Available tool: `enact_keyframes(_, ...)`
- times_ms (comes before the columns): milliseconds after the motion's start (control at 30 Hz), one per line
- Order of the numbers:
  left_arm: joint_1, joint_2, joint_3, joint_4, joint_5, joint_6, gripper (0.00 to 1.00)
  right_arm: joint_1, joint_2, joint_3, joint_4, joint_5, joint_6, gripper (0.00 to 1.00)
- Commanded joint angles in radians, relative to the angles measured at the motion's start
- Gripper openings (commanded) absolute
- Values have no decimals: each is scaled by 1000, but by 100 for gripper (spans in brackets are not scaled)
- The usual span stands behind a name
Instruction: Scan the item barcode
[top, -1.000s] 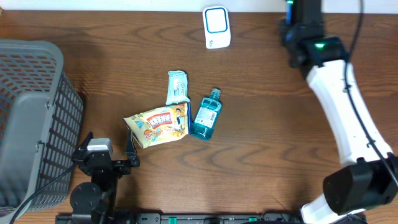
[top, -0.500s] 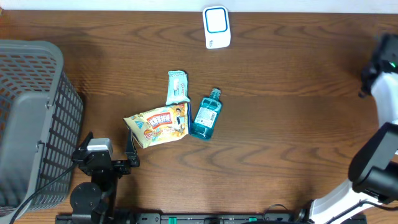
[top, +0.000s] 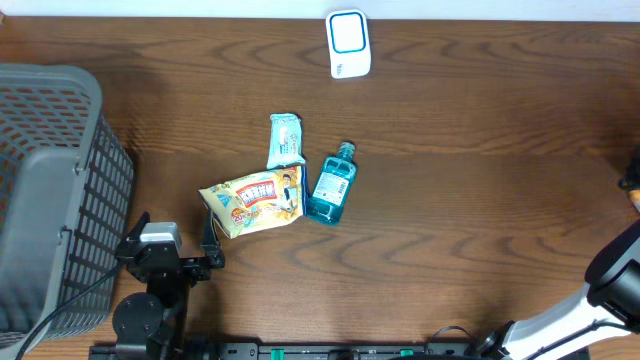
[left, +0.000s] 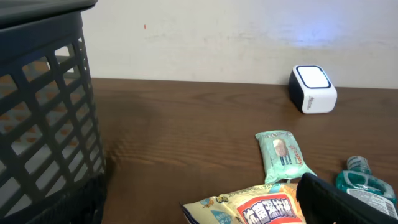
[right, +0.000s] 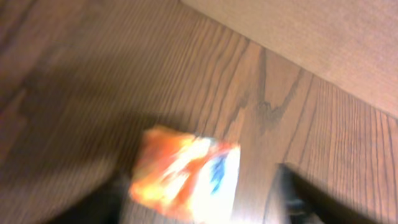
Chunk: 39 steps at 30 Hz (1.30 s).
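I see a blurred orange-and-white packet (right: 186, 180) between my right gripper's (right: 196, 202) fingers. The white scanner (top: 348, 44), blue-ringed on its face, sits well ahead of my left gripper (top: 213, 250).

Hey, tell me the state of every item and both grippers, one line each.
Mouthwash bottle: on its side, capped.
Snack bag: lying flat.
Wipes pack: lying flat.
Scanner: nothing held to it.
Basket: upright.
Left gripper: open, empty.
Right gripper: open.
Orange packet: blurred, seemingly loose under right gripper.
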Motion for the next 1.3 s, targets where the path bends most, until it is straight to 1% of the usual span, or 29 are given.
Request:
enact_keyframes(0,4,-6,0,1,14,-5,98,11,-119,85,-43,-116,-12,99)
enact_keyframes(100,4,-6,0,1,14,-5,98,29,-219,127,-121,-375,-8,99)
enact_keyframes(133,4,-6,0,1,14,-5,97,41,-278,133,-143,-574,-9,99)
enact_keyframes(233,4,-6,0,1,14,-5,98,70,-372,133,-200,-937,-8,99)
enact_keyframes(333,4,-6,0,1,14,-5,98,126,-430,131,-237,-1283,65,99)
enact_keyframes(400,4,-6,0,1,14,-5,98,181,-445,131,-257,-1446,77,99)
enact_keyframes(467,4,-6,0,1,14,-5,98,251,-447,131,-301,-1500,67,99)
enact_keyframes(533,4,-6,0,1,14,-5,98,332,-441,123,-316,-1494,65,99)
enact_keyframes(633,4,-6,0,1,14,-5,98,472,-422,103,-278,-1489,48,99)
enact_keyframes(733,4,-6,0,1,14,-5,98,592,-388,102,-225,-1383,-5,99)
enact_keyframes(767,4,-6,0,1,14,-5,98,639,-371,102,-197,-1307,16,99)
enact_keyframes(833,4,-6,0,1,14,-5,98,726,-335,102,-158,-1142,117,99)
enact_keyframes(933,4,-6,0,1,14,-5,98,874,-259,102,-132,-838,239,99)
enact_keyframes(1000,4,-6,0,1,14,-5,98,952,-200,102,-125,-679,303,99)
enact_keyframes(1067,4,-6,0,1,14,-5,98,1007,-137,102,-123,-614,377,98)
enact_keyframes(1133,4,-6,0,1,14,-5,98,1048,-66,103,-102,-608,414,95)
enact_keyframes(1200,4,-6,0,1,14,-5,98,1075,-5,103,-81,-608,438,88)
enact_keyframes(1267,4,-6,0,1,14,-5,98,1093,47,103,-67,-608,440,86)
